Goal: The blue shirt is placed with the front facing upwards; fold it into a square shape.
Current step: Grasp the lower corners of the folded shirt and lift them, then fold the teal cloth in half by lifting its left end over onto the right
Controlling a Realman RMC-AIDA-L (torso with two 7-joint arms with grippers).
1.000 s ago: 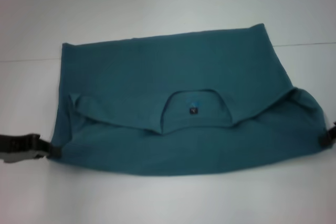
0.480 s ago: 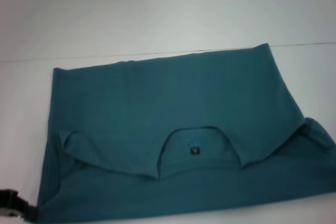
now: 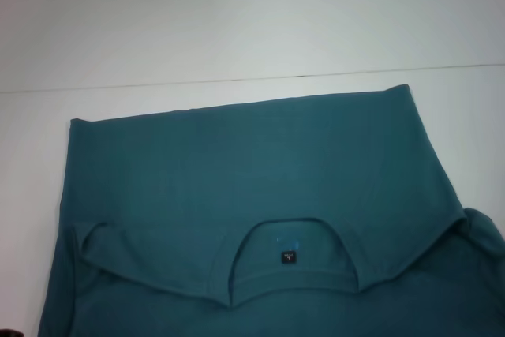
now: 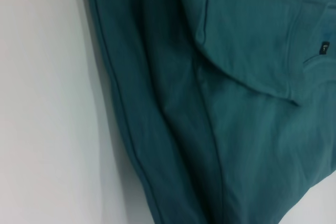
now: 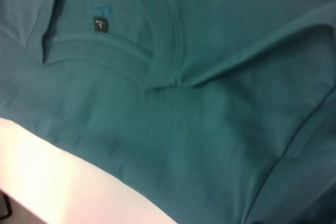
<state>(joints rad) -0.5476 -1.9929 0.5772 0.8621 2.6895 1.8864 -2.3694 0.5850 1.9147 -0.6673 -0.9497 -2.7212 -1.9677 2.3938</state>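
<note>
The blue shirt [image 3: 260,171] lies flat on the white table [image 3: 237,21], folded over so that its neck opening [image 3: 290,230] and small dark label [image 3: 289,257] face up near the front. Its near part runs off the bottom of the head view. A dark sliver of my left gripper [image 3: 8,332] shows at the bottom left corner beside the shirt's edge. My right gripper is out of view. The left wrist view shows the shirt [image 4: 236,129] with a folded sleeve edge, and the right wrist view shows the collar and label [image 5: 100,24] close up.
A thin seam line [image 3: 237,80] crosses the table just behind the shirt's far edge. Bare white table [image 4: 47,103] lies beside the shirt on the left, and a strip of table [image 5: 52,171] shows along its edge in the right wrist view.
The shirt has slid toward me across the table, its near edge leaving the head view. Both grippers moved with it, the right out of sight and the left down to the corner.
</note>
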